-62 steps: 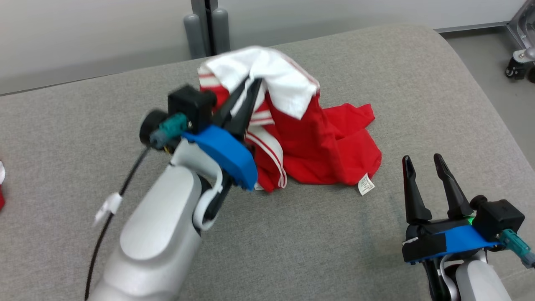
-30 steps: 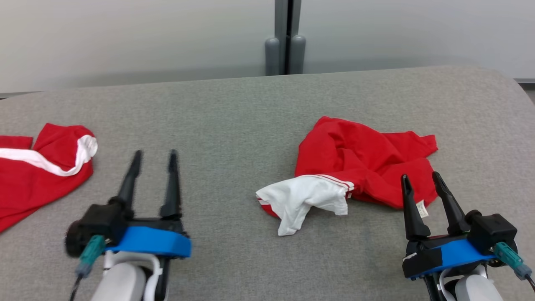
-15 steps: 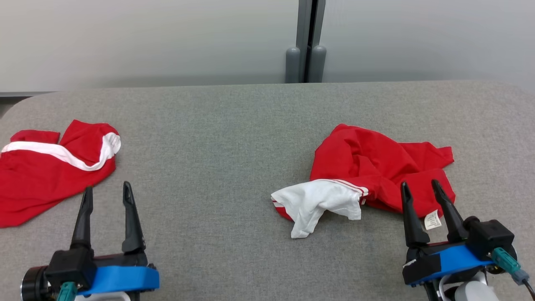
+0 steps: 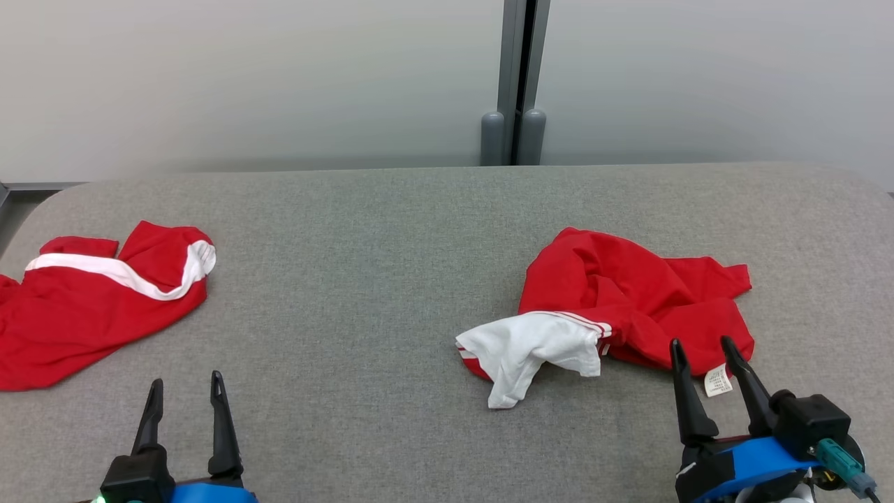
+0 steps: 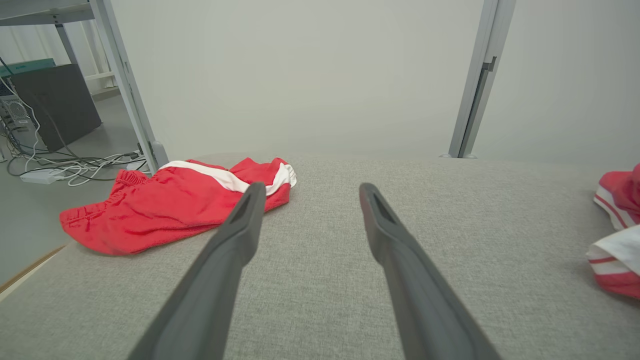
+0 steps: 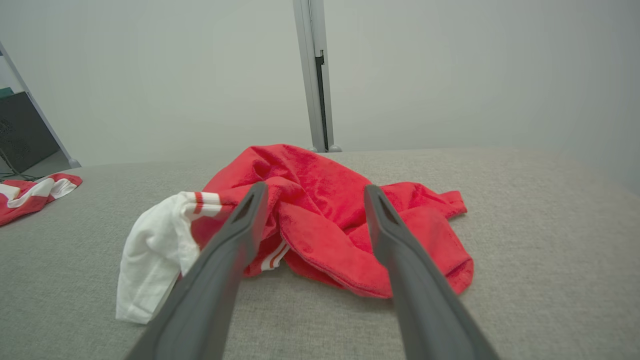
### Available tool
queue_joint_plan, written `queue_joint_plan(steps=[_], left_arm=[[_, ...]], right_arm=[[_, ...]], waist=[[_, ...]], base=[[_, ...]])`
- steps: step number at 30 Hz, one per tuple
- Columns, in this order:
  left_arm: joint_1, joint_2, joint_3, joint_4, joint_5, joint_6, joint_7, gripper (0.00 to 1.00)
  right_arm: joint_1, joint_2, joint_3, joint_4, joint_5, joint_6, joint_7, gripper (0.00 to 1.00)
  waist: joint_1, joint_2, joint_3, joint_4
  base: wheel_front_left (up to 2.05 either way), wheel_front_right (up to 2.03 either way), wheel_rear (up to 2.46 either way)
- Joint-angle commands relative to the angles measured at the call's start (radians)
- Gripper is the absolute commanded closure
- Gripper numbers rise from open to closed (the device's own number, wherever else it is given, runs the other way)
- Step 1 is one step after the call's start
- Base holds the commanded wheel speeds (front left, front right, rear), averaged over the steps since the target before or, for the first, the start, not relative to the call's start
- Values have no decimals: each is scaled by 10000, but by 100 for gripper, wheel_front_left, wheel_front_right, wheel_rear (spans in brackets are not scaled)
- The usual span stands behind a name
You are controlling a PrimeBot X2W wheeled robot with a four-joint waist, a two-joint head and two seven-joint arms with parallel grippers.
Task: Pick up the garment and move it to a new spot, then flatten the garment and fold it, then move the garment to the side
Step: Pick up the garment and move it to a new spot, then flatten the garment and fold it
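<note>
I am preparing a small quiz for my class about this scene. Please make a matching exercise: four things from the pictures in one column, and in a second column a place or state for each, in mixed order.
Things
1. crumpled garment
2. red shorts
3. left pincer
4. care label

Places or states
a. open, holding nothing
b. small and white, at the garment's near edge
c. spread out at the far left of the grey surface
d. bunched up on the right, red with a white part

Pairs: 1-d, 2-c, 3-a, 4-b
</note>
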Motion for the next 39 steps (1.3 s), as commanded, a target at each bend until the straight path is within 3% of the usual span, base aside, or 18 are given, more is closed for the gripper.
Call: queue_joint_plan(steps=[1,39], left_arm=[[-106,31,49,139,99,-63,-29,0],[-242,-109,391,388,314,-381,-30,0]], right_arm=[[167,-24,-44,86,-75,5,-35,0],[240,-24,-35,219,-164,5,-35,0]], waist=[[1,1,-41,-2],[1,1,-35,16]], base=[[0,0,0],[0,0,0]])
